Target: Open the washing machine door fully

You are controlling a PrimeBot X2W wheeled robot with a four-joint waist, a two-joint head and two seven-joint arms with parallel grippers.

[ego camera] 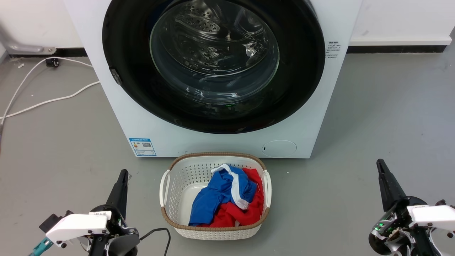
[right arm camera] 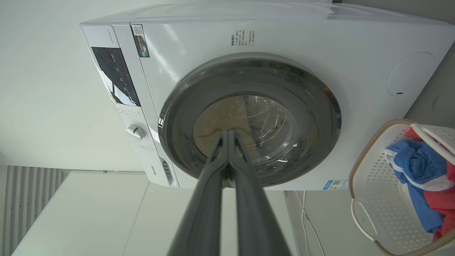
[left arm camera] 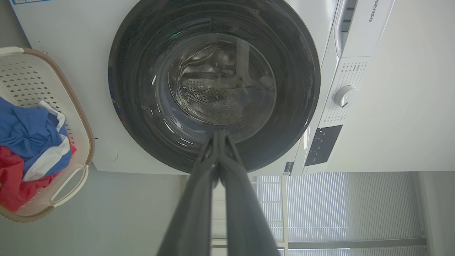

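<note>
Before the washing machine (ego camera: 142, 117), we hold left claw (ego camera: 123, 175) and right claw (ego camera: 380, 165) clenched, empty, short of its shut washing machine door (ego camera: 213, 64). Likely fault: tips skidding off the glossy rim, or the laundry basket (ego camera: 213, 155) at its foot blocking approach.

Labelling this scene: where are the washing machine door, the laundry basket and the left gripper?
washing machine door (ego camera: 213, 53), head view, on the clear glass window.
laundry basket (ego camera: 217, 154), head view, on the far woven rim.
left gripper (ego camera: 123, 175), head view, at its fingertips.
</note>
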